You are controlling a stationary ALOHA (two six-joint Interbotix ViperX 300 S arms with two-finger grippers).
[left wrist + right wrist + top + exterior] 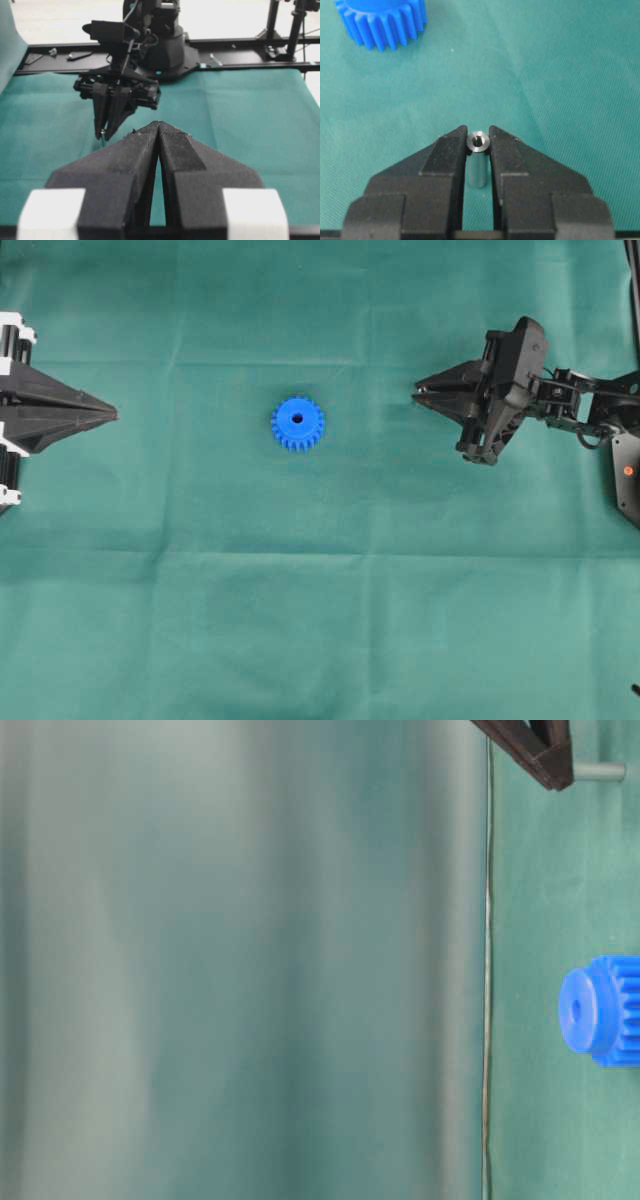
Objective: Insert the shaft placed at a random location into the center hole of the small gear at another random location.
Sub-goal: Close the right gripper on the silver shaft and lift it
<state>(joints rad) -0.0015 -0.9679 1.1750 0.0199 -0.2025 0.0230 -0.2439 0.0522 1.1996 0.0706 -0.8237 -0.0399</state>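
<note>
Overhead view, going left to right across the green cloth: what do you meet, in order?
Black left claw, closed to a point → bright blue plastic toothed gear with a dark center hole → black right claw, tips pointing toward the gear.

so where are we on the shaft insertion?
Early. Reach done: the right tool sits around the shaft, fingers against its sides, so the grasp looks made or nearly so; the shaft is upright, and whether it is off the cloth I can't tell. The small gear lies flat and alone mid-table, center hole empty. Left: carry the shaft over and insert. The left tool is shut, apart from the gear.
</note>
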